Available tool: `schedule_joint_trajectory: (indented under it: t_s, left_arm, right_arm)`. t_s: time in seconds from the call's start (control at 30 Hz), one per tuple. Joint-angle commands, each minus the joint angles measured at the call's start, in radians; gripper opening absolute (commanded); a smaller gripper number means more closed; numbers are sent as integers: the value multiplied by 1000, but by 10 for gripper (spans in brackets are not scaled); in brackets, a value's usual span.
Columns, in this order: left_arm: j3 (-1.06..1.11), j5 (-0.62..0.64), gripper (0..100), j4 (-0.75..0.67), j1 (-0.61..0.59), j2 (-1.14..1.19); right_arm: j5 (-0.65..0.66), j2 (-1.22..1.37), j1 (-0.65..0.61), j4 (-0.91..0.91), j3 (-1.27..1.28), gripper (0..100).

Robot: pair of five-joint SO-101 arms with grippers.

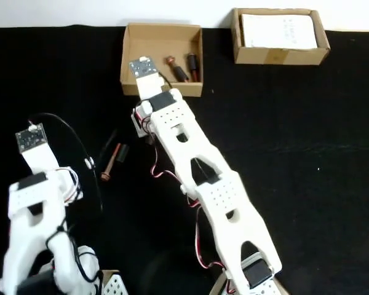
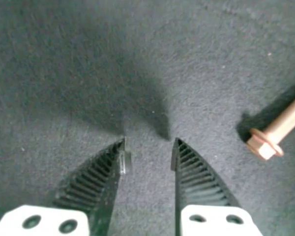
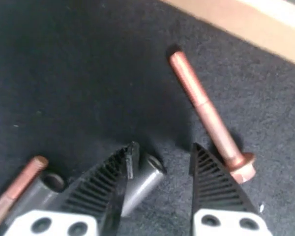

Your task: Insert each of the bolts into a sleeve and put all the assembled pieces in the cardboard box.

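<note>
Should centre the open, empty right end effector [image 3: 163, 150] on the sleeve [image 3: 141, 183] before closing, avoiding the bolt [image 3: 209, 118] beside.

A robotics lab bench: black cloth table [image 1: 320, 184] with wired arms [image 1: 197, 166].

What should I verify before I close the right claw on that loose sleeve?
1. Right claw open: ok.
2. Sleeve centred in the gap: not ok, it lies off to one side.
3. Loose bolt clear of the claw: not ok, its head sits right beside it.
4. Left claw open, holding nothing: ok.
5. Cardboard box has room: ok, bare floor beside the two assembled pieces.
</note>
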Motion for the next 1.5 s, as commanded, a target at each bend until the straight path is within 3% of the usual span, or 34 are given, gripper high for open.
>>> schedule_joint_trajectory:
  t_s: [0.0,0.27,0.47,0.9,1.47]
  left_arm:
    - [-50,-8,147,11,-8,16]
    - [-50,-8,147,11,-8,16]
    - [-50,-9,147,12,-8,16]
    - [-48,-9,147,12,-8,16]
    - [-48,-9,147,12,-8,16]
  right_arm:
    - [-6,41,-7,85,-170,163]
    - [-12,48,-5,214,-401,166]
    - [-157,51,-35,346,-539,166]
    - [-499,58,-71,352,-420,167]
    - [-526,59,-44,298,-234,167]
